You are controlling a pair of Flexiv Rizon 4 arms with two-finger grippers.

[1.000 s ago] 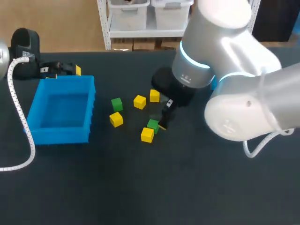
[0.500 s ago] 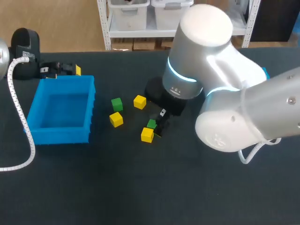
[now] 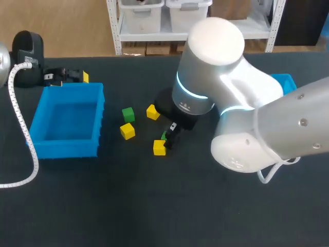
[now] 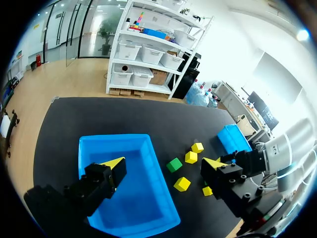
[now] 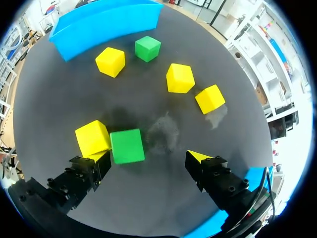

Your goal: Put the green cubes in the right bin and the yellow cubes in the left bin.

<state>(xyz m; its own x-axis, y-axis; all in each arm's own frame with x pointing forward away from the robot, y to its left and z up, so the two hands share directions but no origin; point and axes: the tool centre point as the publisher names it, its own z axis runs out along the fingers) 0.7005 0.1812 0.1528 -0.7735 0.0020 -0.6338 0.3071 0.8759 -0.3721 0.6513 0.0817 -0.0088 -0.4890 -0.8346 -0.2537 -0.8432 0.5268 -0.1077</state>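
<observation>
Right gripper (image 5: 148, 157): spread wide, nothing gripped.
Green cube (image 5: 127, 146): seen on the table between its fingers, pressed against a yellow cube (image 5: 92, 138).
Left gripper (image 4: 163, 163): held wide; left bin (image 4: 114, 137) ahead.

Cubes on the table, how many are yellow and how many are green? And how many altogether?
Yellow cubes: 4
Green cubes: 2
Total: 6 cubes
</observation>
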